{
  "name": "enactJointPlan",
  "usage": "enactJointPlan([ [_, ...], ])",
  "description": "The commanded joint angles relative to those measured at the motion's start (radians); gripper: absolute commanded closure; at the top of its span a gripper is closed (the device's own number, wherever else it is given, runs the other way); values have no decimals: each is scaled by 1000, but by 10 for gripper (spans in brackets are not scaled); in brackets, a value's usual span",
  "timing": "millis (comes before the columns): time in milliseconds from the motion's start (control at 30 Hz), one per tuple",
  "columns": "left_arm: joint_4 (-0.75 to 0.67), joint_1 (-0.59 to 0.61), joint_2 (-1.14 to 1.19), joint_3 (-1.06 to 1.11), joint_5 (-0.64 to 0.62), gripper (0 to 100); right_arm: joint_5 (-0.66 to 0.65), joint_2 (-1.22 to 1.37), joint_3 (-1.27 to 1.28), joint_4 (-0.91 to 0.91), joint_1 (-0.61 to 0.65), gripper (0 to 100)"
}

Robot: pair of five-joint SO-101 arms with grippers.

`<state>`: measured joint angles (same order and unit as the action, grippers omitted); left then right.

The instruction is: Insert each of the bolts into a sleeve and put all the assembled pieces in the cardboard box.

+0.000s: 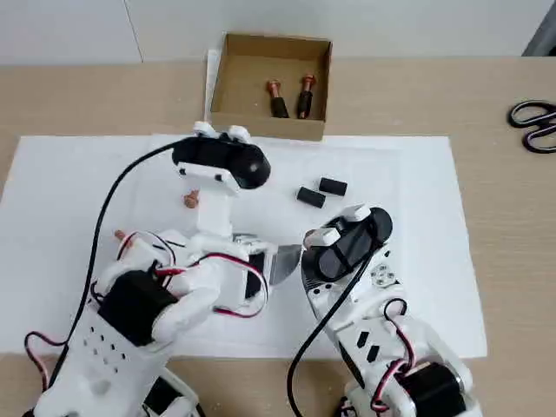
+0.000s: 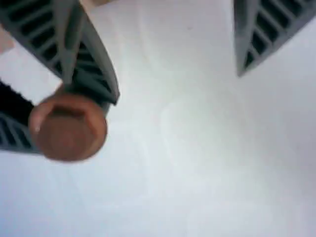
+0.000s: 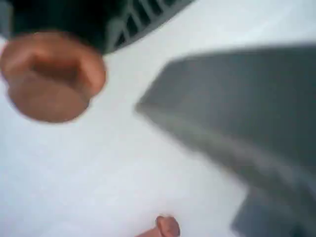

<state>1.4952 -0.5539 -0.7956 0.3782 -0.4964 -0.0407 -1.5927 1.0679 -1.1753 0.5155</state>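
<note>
At one fingertip of the spread left claw (image 2: 177,86) sits a bolt (image 2: 68,127), head-on to the wrist, off the gap's middle.

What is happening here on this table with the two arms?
Two robot arms are putting bolts into sleeves. Two assembled pieces already lie in the cardboard box. Two black sleeves and two loose bolts wait on the white sheet. The left tool is open, with a copper bolt close beside one finger. The right wrist view also has a bolt head very near; whether it is gripped I cannot tell.
</note>
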Motion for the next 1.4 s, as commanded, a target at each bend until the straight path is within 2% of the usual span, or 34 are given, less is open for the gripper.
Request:
enactJointPlan([
  [0,-48,61,-11,-56,3,793,8,-10,-18,25,-5,995],
  [233,-12,262,-11,-64,8,795,6,-10,-18,25,-7,995],
  [467,183,465,-11,-61,25,797,9,2,-87,24,-36,995],
  [633,236,548,-6,-45,176,797,6,131,-304,24,-127,995],
  [833,241,589,-9,12,367,797,5,542,-677,48,-154,995],
  [1000,239,588,-9,15,503,797,5,924,-896,231,-194,995],
  [1233,238,591,-9,16,511,797,5,1425,-1057,742,-302,995],
  [1367,236,592,-9,16,512,797,5,1684,-1200,875,-312,995],
])
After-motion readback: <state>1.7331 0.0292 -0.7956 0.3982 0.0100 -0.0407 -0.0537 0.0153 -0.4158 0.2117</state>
